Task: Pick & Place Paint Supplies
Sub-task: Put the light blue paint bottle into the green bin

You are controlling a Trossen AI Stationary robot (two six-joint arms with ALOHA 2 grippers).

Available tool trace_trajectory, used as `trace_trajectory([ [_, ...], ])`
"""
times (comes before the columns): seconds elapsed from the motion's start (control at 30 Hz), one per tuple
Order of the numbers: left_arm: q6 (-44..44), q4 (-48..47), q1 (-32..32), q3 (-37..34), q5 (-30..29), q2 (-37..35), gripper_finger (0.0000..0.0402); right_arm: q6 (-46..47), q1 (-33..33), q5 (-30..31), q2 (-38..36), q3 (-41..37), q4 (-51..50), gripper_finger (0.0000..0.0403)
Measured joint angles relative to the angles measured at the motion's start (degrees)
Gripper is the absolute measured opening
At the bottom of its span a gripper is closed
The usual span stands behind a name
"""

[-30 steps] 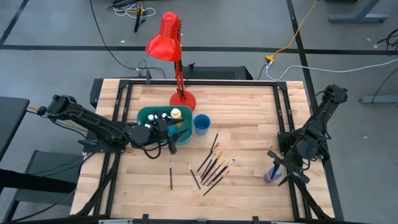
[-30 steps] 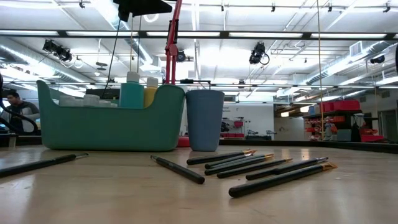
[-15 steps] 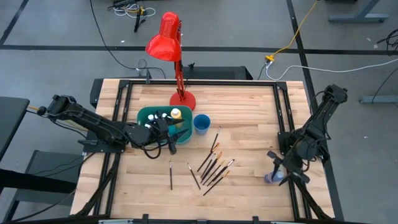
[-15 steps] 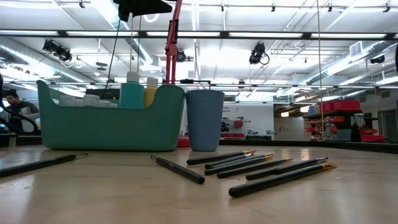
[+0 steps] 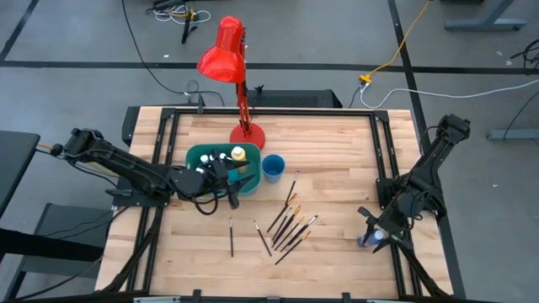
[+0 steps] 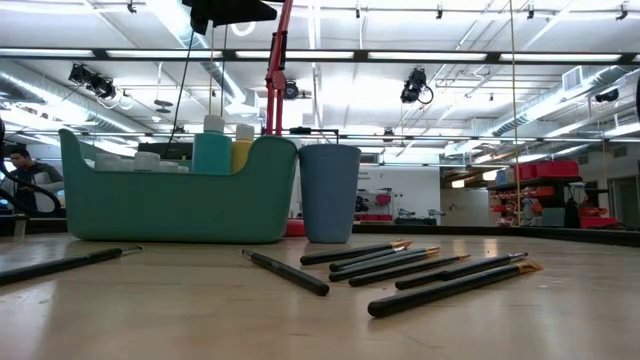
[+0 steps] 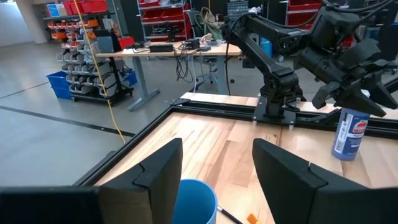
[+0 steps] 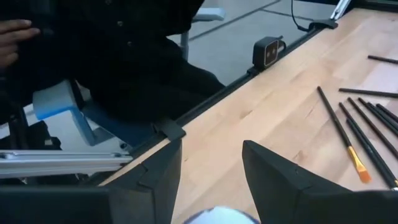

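Blue-labelled bottle (image 5: 368,240) stands below the open, empty right gripper (image 5: 376,233), which seems poised to descend and grasp it next.

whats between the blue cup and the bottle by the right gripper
In the high view, a cluster of brushes lies on the table between the blue cup and the bottle under the right gripper; then bare wood.

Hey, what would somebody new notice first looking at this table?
A red desk lamp leans over the table's far edge. Below it sits a teal bin of paint bottles beside a blue cup, with loose brushes scattered nearer the front.
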Motion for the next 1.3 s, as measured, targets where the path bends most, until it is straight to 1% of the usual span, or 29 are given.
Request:
trace_trajectory([
  [0.13,0.0,0.0,0.0,0.0,0.0,0.0,0.0206,0.0,0.0,0.3,0.0,0.0,1.0,0.018],
  [0.23,-0.1,-0.1,0.0,0.0,0.0,0.0,0.0206,0.0,0.0,1.7,0.0,0.0,0.7,0.018],
  [0.4,-0.4,-0.1,0.0,0.0,0.6,0.0,0.0206,1.3,0.0,-0.1,0.8,0.0,-0.2,0.0171],
  [0.57,-0.4,-0.1,0.0,0.0,5.7,0.0,0.0206,2.4,0.0,0.6,1.2,0.1,-0.6,0.0133],
  [0.7,0.6,-0.1,0.0,0.0,8.5,0.0,0.0206,0.7,0.0,2.2,1.3,0.1,-0.1,0.0082],
  [0.73,0.8,-0.1,0.0,0.0,9.0,0.0,0.0206,-0.1,0.0,2.4,1.3,0.1,0.3,0.0076],
  [0.83,2.1,-0.1,0.0,0.0,9.0,0.0,0.0206,-3.9,0.1,3.9,1.4,-0.1,2.6,0.0076],
  [0.9,2.7,-0.1,0.0,0.0,9.0,0.0,0.0206,-6.9,0.0,6.2,1.4,-0.2,5.6,0.0076],
  [1.03,2.9,-0.1,0.0,0.0,9.0,0.0,0.0206,-12.3,-0.2,10.8,1.4,-0.2,15.0,0.0076],
  [1.17,3.1,-0.1,0.0,0.0,9.0,0.0,0.0206,-20.0,-1.9,13.5,2.0,-0.2,25.9,0.0077],
  [1.23,3.9,-0.1,0.0,0.0,9.0,0.0,0.0206,-23.9,-3.6,16.9,2.7,-0.1,32.7,0.0078],
  [1.3,4.5,-0.1,0.0,0.0,9.0,0.0,0.0206,-26.5,-5.8,21.6,3.7,-0.1,38.8,0.0076],
])
